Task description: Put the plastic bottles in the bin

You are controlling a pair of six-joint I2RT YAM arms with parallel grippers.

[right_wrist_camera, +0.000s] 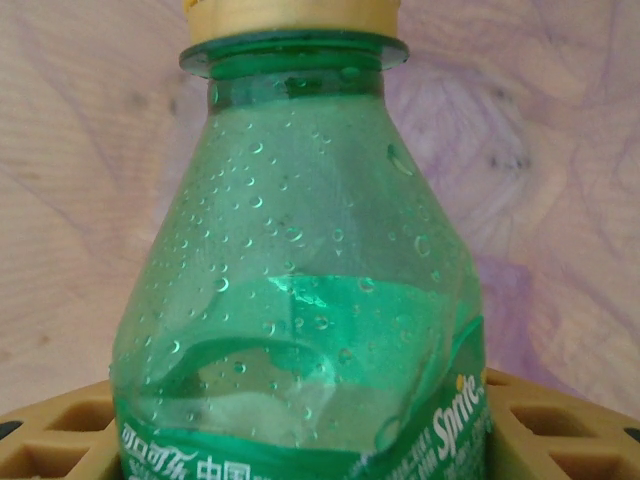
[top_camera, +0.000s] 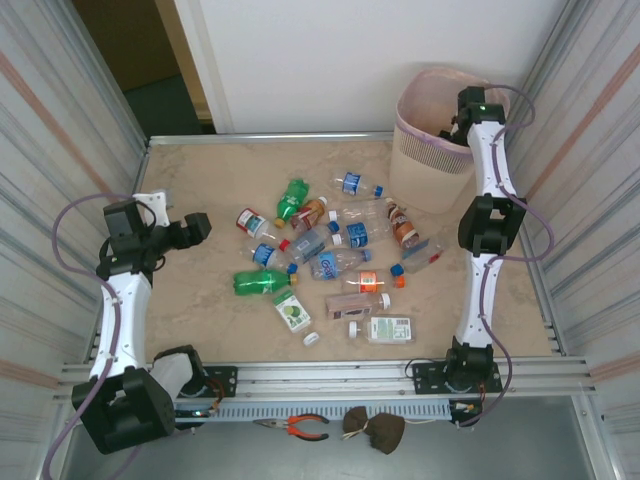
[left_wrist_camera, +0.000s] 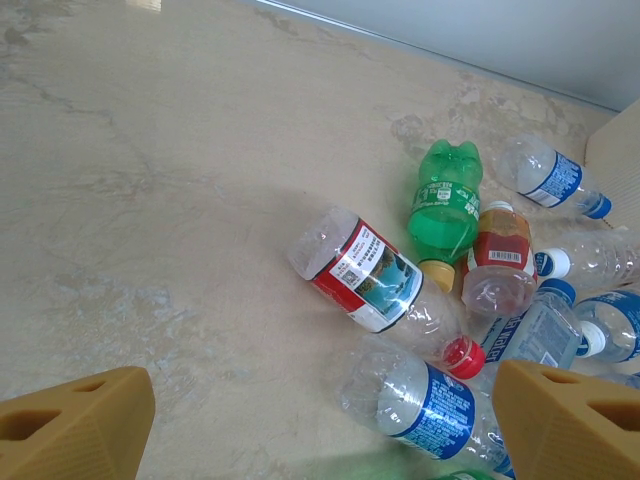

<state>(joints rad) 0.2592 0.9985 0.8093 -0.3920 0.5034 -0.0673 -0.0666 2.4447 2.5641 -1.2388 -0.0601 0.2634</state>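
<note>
I am holding the right pincer (top_camera: 452,127) at the mouth of the bin (top_camera: 420,172), which is standing at the far right corner of the counter (top_camera: 200,180). Through the right wrist camera I am seeing it gripping a green Sprite bottle (right_wrist_camera: 300,300) around the body. Its tan fingers (right_wrist_camera: 60,430) are pressing in from both sides. The bottle's yellow cap (right_wrist_camera: 290,10) is pointing away from the camera, droplets are clinging to its wall, and a pale pink surface is lying behind it.

The left pincer (top_camera: 197,228) is hovering over the left part of the counter, its jaws standing wide apart with nothing between them. In the left wrist view its fingertips (left_wrist_camera: 70,425) are showing at the two lower corners, looking towards the near edge of the heap.

The other plastic bottles (top_camera: 330,255) are lying on their sides in a loose heap in the middle of the counter, between the two arms. Nearest the left pincer I am seeing:
- a clear bottle with a red label (left_wrist_camera: 370,275) and a red cap
- a green bottle (left_wrist_camera: 445,195) beyond it
- a brown bottle (left_wrist_camera: 500,260) touching that green one
- a clear bottle with a blue label (left_wrist_camera: 425,405) lying closest to the camera
</note>
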